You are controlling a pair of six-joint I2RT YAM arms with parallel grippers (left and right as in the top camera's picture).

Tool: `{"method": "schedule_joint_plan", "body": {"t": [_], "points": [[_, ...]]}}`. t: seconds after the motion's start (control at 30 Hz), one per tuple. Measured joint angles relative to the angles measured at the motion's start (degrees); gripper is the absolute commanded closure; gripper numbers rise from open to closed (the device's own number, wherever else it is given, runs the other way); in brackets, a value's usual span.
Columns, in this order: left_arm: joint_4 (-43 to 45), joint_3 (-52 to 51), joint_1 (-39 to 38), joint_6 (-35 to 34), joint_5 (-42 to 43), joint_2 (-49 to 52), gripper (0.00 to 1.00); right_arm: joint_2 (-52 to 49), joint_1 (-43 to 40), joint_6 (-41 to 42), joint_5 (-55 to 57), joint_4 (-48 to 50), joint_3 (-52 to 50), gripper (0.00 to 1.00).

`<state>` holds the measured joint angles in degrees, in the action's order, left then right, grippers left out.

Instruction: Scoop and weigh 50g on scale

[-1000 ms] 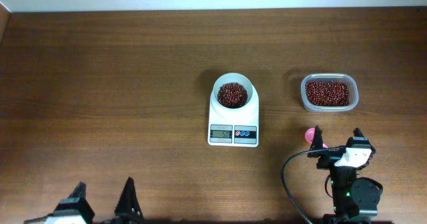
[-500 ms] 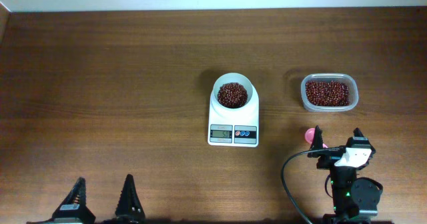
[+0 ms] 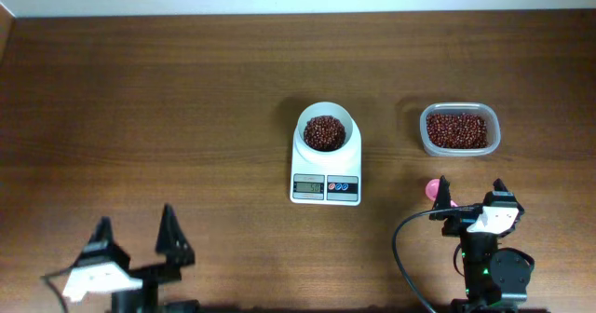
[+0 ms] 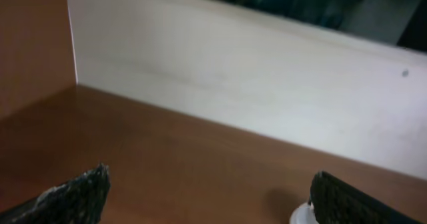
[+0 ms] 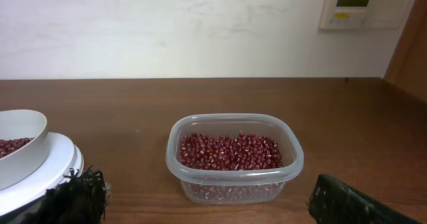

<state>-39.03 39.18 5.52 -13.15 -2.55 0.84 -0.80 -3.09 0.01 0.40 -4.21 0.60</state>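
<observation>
Hanging wide open, empty: left end effector (image 3: 135, 218), right end effector (image 3: 470, 183). Read scale (image 3: 326, 170) before adding beans (image 3: 324, 132).

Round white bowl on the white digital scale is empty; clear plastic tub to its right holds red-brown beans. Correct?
Not empty: the round white bowl on the white digital scale holds red-brown beans, seen in the overhead view. The clear plastic tub to its right holds beans too.

Table (image 3: 186, 89): dark wood grain, low sheen. Scale (image 3: 326, 178), frame centre: smooth white plastic — bowl (image 3: 324, 108) likewise. Tub (image 5: 233, 184): clear glossy plastic. Beans (image 5: 230, 151): smooth, faint shine. Right gripper (image 3: 471, 183) fingers (image 5: 70, 201): black, rough-textured.
</observation>
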Motion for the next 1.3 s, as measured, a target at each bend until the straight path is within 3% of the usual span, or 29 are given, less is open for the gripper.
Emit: {"method": "schedule_joint_plan", "body": {"t": [0.3,0.63,0.83,1.0,1.3], "points": [[16.87,-19.19,-0.28,0.0,-1.16,0.0,0.01,0.0,0.0,0.02,0.0,0.0,0.0,0.01],[17.75,-24.37,-0.28,0.0,-6.58,0.0,0.01,0.0,0.0,0.02,0.0,0.0,0.0,0.01],[31.8,-32.09,-0.28,-0.02,-8.02,-0.07,0.01,0.0,0.0,0.04,0.0,0.0,0.0,0.01],[36.7,-38.29,-0.28,0.02,-7.98,-0.09,0.01,0.0,0.0,0.0,0.0,0.0,0.0,0.01],[34.99,-38.58,-0.28,11.61,-2.93,-0.11,0.01,0.0,0.0,0.04,0.0,0.0,0.0,0.01]]}}
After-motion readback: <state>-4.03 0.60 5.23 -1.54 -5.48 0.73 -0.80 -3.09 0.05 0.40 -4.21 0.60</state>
